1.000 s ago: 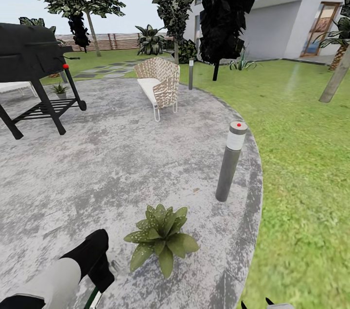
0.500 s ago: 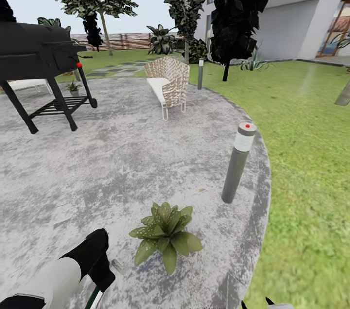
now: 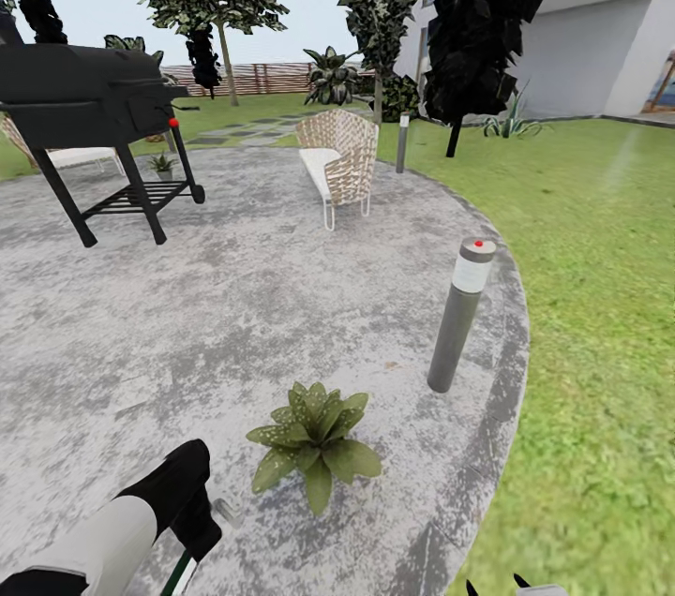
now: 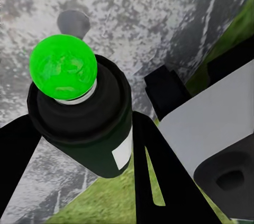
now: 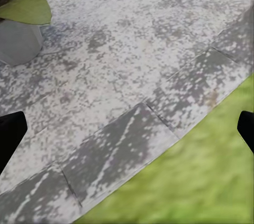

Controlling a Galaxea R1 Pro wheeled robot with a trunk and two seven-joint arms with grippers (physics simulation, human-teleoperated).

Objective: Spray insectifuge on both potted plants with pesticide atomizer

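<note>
Bollard lamp (image 3: 458, 315) stands beside potted plant (image 3: 314, 442); left pincer (image 4: 79, 145) grips atomizer (image 4: 87, 113); right pincer (image 5: 127, 129) spread.

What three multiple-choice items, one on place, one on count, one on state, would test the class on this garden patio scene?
1. Where does the nearest low green-leaved potted plant stand?
A. on the round mottled grey paved patio
B. on the lawn
C. on the grill's shelf

2. How many grey bollard lamps with pale heads show in the head view?
A. one
B. two
C. four

3. What is the state of the left gripper?
A. open and empty
B. shut on the dark green spray bottle
C. shut on a leaf

Answers: 1 A, the plant's leaves lie over grey paving, inside the patio edge. 2 B, a near bollard lamp stands by the patio rim and a far bollard lamp beside the woven tan chair. 3 B, the left wrist view shows black fingers on either side of the bottle.
</note>
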